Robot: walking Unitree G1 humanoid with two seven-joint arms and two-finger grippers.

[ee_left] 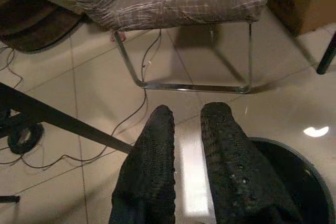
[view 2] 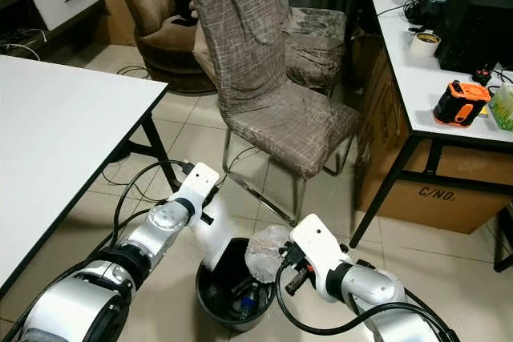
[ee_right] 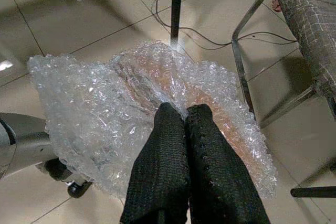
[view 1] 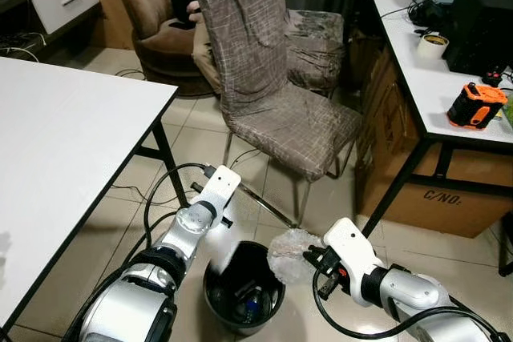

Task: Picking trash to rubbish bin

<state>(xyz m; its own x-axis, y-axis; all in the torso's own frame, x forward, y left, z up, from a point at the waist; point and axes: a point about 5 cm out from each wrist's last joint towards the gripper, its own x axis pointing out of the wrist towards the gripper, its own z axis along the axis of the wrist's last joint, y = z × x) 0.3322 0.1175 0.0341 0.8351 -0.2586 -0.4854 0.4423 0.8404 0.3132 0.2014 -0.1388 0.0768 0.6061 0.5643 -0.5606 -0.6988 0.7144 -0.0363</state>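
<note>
One crumpled wad of clear bubble wrap (ee_right: 152, 114) is in play, and one round black plastic rubbish bin (view 1: 220, 298) stands on the pale tiled floor (view 1: 200, 130) between the two silver arms. The wad is a lumpy, glossy, translucent sheet bunched into an irregular ball; it has no clear long axis or pointing direction. The right gripper (ee_right: 184, 114) is clenched on it, both black fingers pressed together into its folds, holding it in the air at the bin's right rim, partly over the opening. The bin already holds a few dark items at its bottom, too dim to identify. The left gripper (ee_left: 189, 124) hovers near the bin's left rim with its two fingers slightly parted and a white object dropping from between them toward the bin. One grey patterned fabric chair (view 1: 272, 94) on chrome legs stands behind the bin, between two white tables (view 1: 64, 142).
</note>
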